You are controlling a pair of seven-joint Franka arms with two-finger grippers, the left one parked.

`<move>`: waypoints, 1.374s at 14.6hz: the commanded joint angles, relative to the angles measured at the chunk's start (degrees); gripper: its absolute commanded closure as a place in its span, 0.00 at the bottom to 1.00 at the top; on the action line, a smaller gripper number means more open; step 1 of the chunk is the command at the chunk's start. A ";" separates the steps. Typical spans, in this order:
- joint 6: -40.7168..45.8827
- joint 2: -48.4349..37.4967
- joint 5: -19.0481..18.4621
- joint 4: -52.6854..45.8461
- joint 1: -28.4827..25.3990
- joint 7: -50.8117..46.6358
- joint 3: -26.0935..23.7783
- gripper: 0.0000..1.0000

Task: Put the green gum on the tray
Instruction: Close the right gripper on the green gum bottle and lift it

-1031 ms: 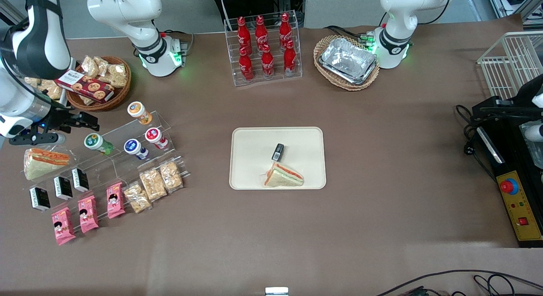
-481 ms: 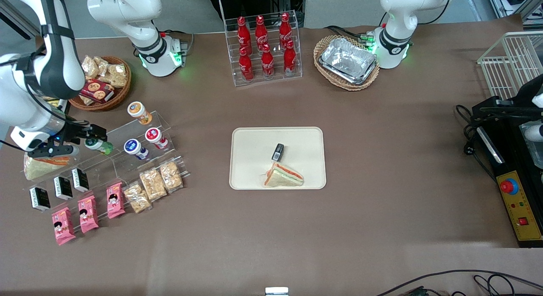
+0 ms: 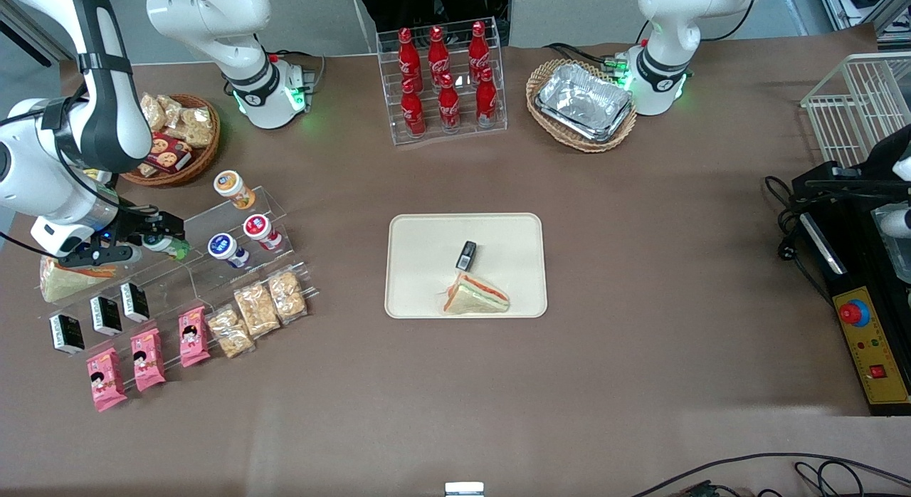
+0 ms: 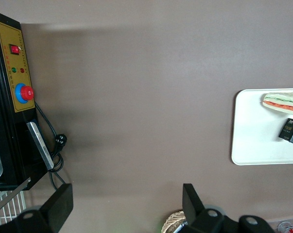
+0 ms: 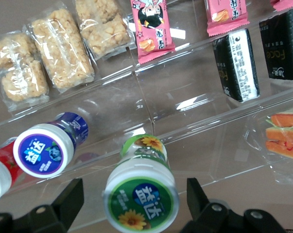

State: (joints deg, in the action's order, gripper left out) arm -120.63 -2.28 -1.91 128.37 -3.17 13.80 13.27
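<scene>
Wrist view: gripper straddles green gum.

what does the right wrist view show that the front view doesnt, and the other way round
Only the right wrist view shows the green gum's lid label with the gripper open, a finger on each side. Only the front view shows the tray, holding a sandwich and a small black pack. Both show the green gum and the blue-lidded bottle beside it.
</scene>
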 commanded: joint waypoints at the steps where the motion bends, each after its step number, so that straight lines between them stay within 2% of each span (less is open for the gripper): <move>1: -0.66 -0.97 -1.16 1.01 0.62 0.79 -0.26 0.39; 2: -0.66 -0.97 -1.08 0.83 0.62 0.88 -0.26 0.48; 5: -0.31 -1.06 -1.08 -0.48 0.71 2.19 -0.17 0.60; 13: 19.27 -0.88 -0.02 -16.72 0.18 1.93 -0.52 0.60; 18: 34.12 -0.53 4.81 -30.96 -1.66 -0.34 -1.49 0.60; 20: 38.09 -0.35 6.74 -34.05 -3.15 -5.59 -3.23 0.59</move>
State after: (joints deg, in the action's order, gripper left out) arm -89.05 -3.91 2.25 100.75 -4.47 13.94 11.75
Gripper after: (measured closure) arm 0.414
